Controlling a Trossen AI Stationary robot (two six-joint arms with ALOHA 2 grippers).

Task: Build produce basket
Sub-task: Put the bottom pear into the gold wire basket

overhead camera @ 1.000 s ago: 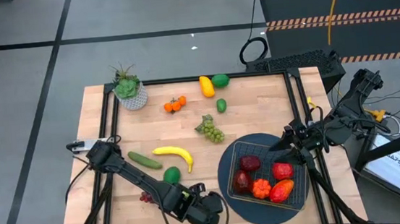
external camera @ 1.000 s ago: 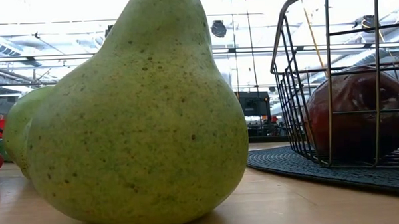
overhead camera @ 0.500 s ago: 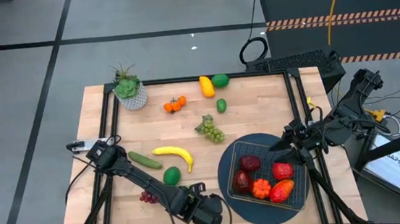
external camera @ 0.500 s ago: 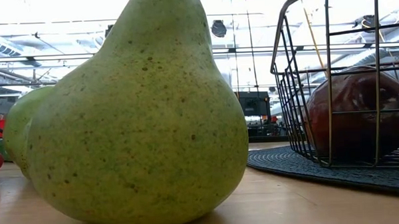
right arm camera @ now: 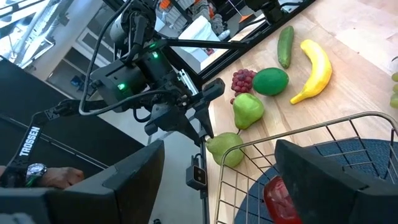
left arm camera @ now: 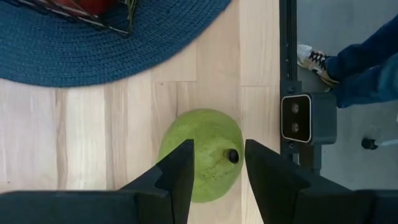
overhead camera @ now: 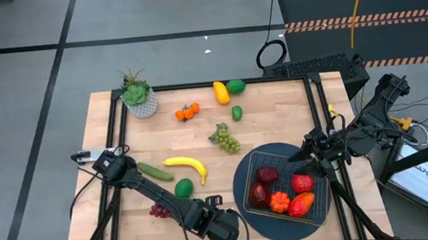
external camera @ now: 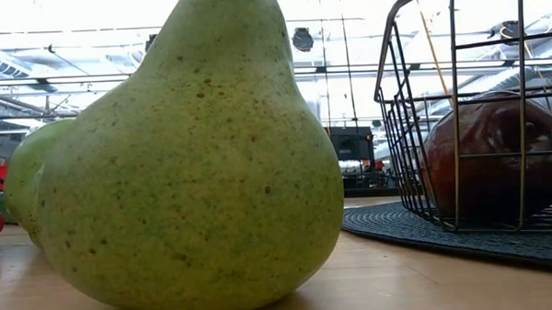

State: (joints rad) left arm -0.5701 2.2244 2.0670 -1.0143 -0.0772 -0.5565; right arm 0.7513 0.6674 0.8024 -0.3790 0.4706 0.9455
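Left gripper [left arm camera: 217,163] shifted slightly; wrist view shows open over pear [left arm camera: 200,146].

From my station, the wooden table [overhead camera: 275,107] carries a green potted plant [overhead camera: 138,94] in a white pot at its far left corner and a round dark blue mat [overhead camera: 243,187] on its near right side, the mat's woven edge also showing in the left wrist view [left arm camera: 93,56]. Past the table edge in that view I see a person's shoe [left arm camera: 314,59] and a blue trouser leg [left arm camera: 367,68] on the grey floor. In the right wrist view a hand wearing a wristwatch [right arm camera: 28,173] shows at the frame edge.
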